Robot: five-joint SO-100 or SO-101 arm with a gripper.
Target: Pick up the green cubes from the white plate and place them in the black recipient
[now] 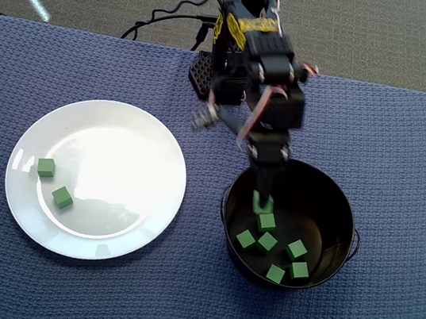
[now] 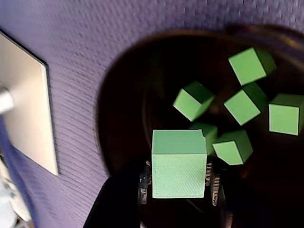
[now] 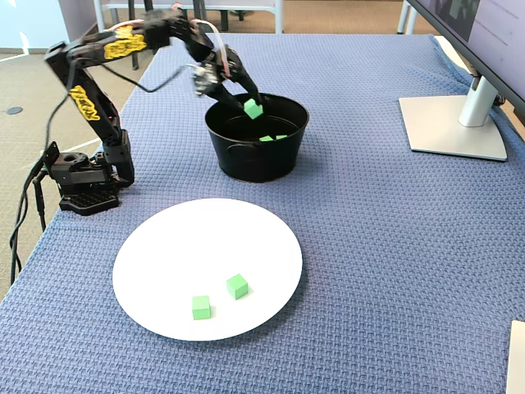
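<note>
Overhead view, left to right: white plate (image 1: pixel 96 178) on the blue cloth (image 1: pixel 406 156), two green cubes (image 1: pixel 46 167) on its left half well inside the rim, the rest of the plate bare; a strip of cloth separates the plate from the black recipient (image 1: pixel 347 204). Gripper (image 1: pixel 261 201) hangs over the recipient's upper-left rim, jaws closed on one held cube (image 2: pixel 179 164), gripped by its two side faces in the wrist view. Six more cubes lie loose on the recipient's floor, clustered toward its lower middle; monitor stand (image 3: pixel 454 123) sits well apart at right in the fixed view.
</note>
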